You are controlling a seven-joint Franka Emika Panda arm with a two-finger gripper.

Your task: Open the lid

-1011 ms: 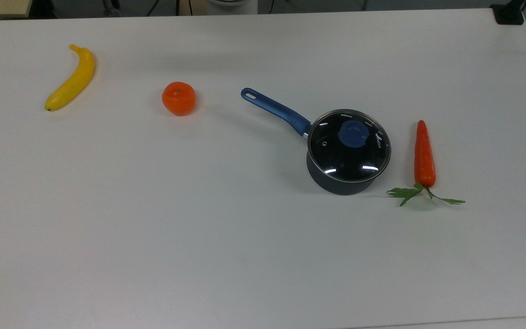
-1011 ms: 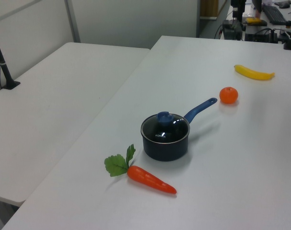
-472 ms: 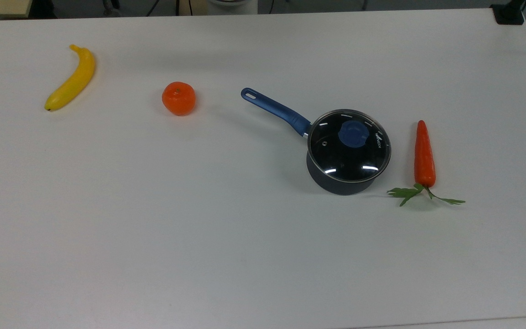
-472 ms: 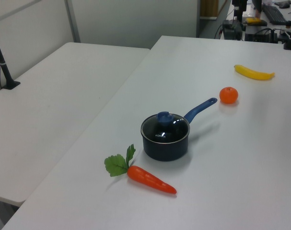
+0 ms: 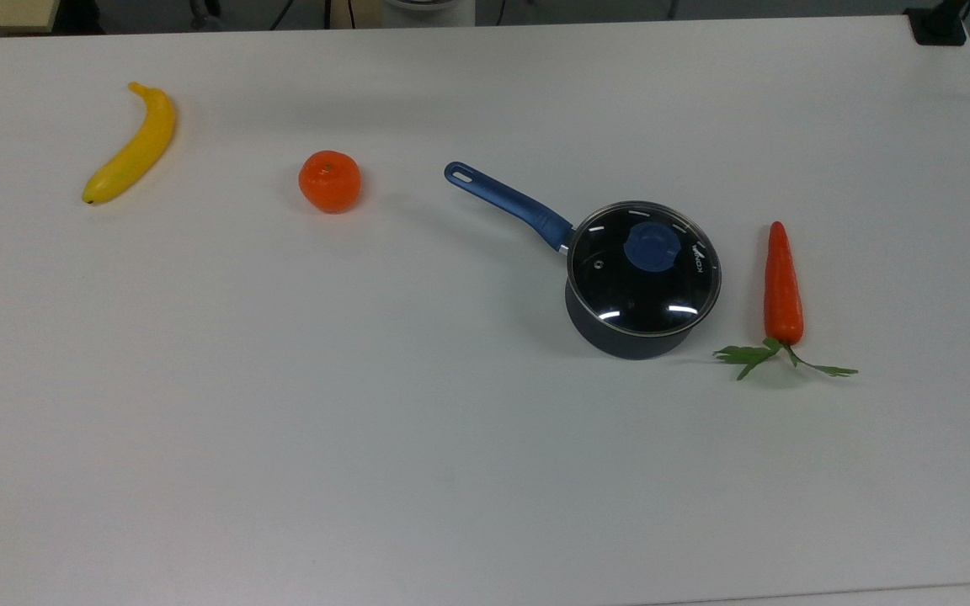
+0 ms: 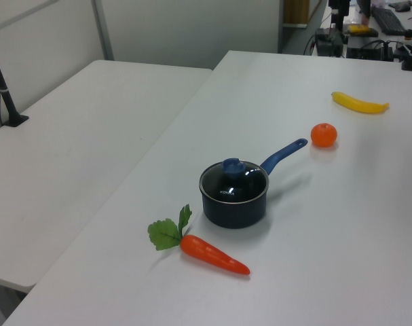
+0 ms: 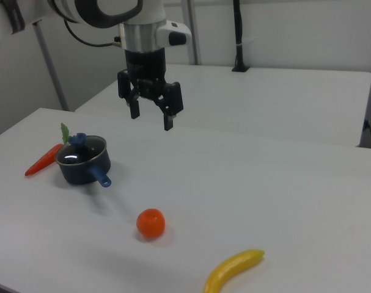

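Lid [image 5: 644, 269] sits closed on saucepan [image 5: 620, 337]; contents unclear.

Lid [image 5: 644, 268] on saucepan [image 5: 628, 337]; top view's left orange [image 5: 329, 181], right carrot [image 5: 782, 286].

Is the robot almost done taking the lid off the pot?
Not yet. Nothing looks done: the lid sits flat on the saucepan, covering it. In hand: the gripper hangs open above the table, away from the pot and holding nothing. Left to do: go to the blue knob, grasp it and lift the lid off.
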